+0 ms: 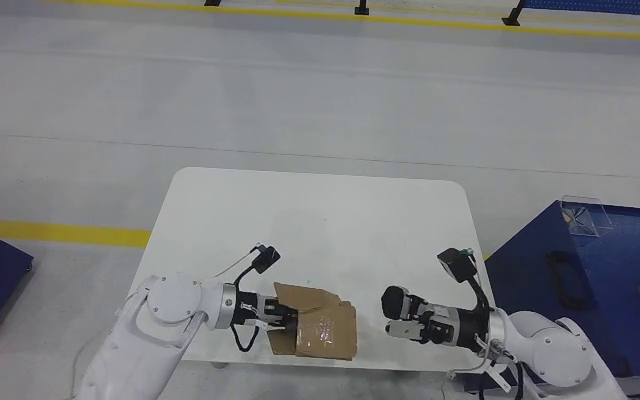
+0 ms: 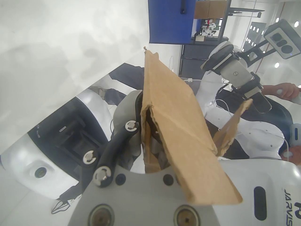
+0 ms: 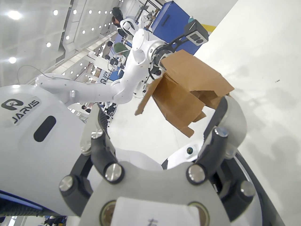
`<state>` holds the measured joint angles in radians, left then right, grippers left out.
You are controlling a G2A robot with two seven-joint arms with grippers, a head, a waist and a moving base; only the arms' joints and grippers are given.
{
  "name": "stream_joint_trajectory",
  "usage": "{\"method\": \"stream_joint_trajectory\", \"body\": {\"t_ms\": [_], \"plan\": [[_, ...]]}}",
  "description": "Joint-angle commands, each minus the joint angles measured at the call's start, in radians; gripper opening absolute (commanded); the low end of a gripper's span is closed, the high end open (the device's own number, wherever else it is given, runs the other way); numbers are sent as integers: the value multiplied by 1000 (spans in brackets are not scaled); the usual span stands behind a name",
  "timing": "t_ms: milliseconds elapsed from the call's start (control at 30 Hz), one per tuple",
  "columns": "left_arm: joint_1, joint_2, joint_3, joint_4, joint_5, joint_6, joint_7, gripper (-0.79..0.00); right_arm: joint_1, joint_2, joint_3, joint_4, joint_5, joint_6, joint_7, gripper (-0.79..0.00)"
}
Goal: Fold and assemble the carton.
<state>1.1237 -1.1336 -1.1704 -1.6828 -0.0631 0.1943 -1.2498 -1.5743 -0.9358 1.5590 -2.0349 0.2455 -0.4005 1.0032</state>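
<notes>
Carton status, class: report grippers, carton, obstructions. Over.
Left gripper shut on carton. Right gripper open, apart from it. Carton partly folded, flaps loose. Nothing between.

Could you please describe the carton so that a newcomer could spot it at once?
Start at the white table and go to its edge nearest the robot. There the left claw grips the carton, the one brown cardboard thing there, its flaps hanging loose.

A white table (image 1: 330, 220) with rounded corners has the brown carton (image 1: 325, 325) at its near edge, contact unclear.
</notes>
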Motion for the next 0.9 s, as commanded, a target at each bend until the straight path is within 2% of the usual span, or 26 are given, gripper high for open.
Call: {"method": "stream_joint_trajectory", "body": {"t_ms": [0, 100, 200, 300, 433, 600, 867], "plan": [[-14, -11, -5, 80, -318, 114, -65, -785, -1, -1, 2, -3, -8, 15, -30, 0], [-65, -36, 16, 240, -616, 282, -73, -785, -6, -3, 8, -8, -58, 43, -106, 0], [-115, -63, 102, 343, -839, 329, -47, -785, -10, -7, 5, -6, -109, 75, -181, 0], [-170, -73, 166, 389, -820, 317, -59, -785, -2, -9, -4, 17, -131, 109, -216, 0], [-200, -78, 217, 400, -747, 239, -102, -785, 7, -11, -20, 40, -205, 149, -268, 0], [-201, -74, 229, 387, -674, 170, -90, -785, 16, -17, -51, 53, -265, 172, -332, 0], [-192, -69, 219, 370, -687, 174, -58, -785, 31, -20, -117, 46, -408, 211, -334, 0]]}}
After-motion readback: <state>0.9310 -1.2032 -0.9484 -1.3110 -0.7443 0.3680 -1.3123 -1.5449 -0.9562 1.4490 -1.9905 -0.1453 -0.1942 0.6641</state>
